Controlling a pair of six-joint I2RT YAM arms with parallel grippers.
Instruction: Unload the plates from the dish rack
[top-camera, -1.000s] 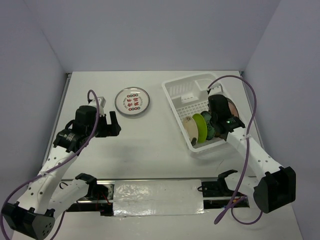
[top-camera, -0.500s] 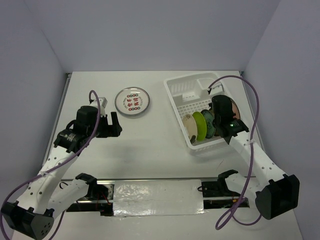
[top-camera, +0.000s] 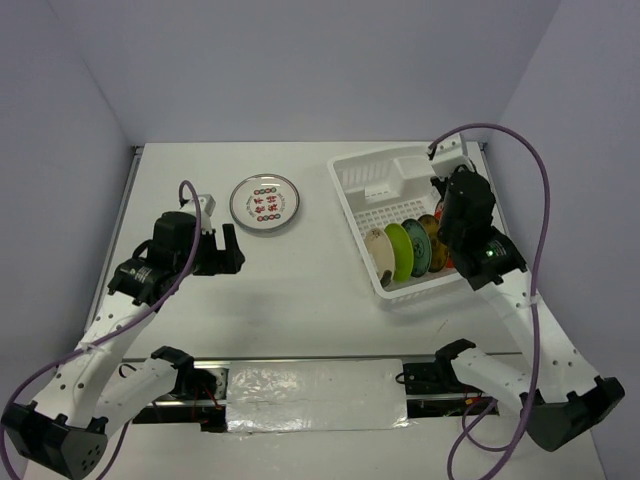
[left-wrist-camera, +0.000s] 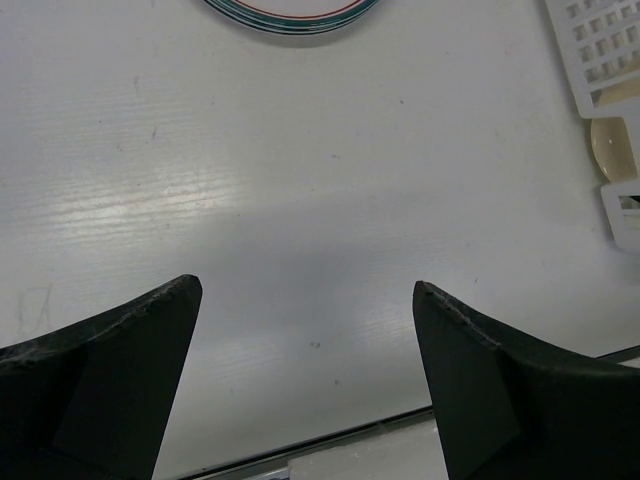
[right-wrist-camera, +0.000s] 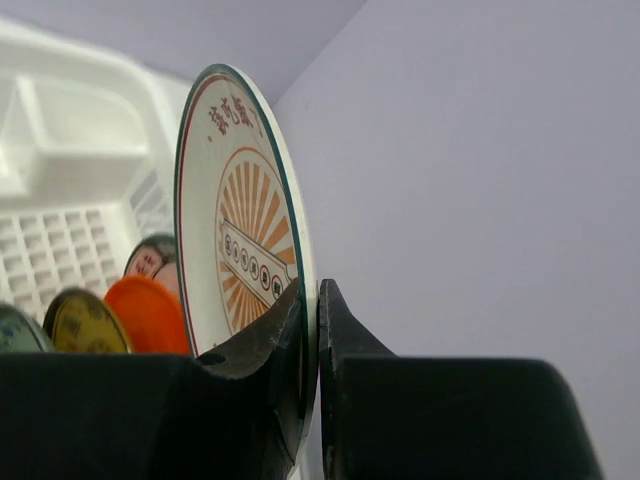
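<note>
One white tabletop carries everything, with the two arm bases along its near edge. On its right half sits the white plastic dish rack with slotted walls and a grid base, set at a slight angle. The left arm reaches over the left half of the tabletop, well apart from the rack. The right arm rises along the rack's right side.

A round plate with a teal rim and red markings lies flat on the tabletop, left of the rack and beyond the left pincer. Standing on edge in the rack's near part, in a row from left to right, are a cream plate, a lime green plate, a teal plate and an ochre-yellow plate. The right wrist view adds an orange-red plate and, just behind it, a plate with a drawn face.

The right pincer is clenched on the lower rim of a white plate with a green edge, red lettering and an orange sunburst, one finger on each face. That plate is held upright in the air above the rack's right end, its top above the other plates in that view. The left pincer is released, its fingers spread wide over bare tabletop, grasping nothing.
</note>
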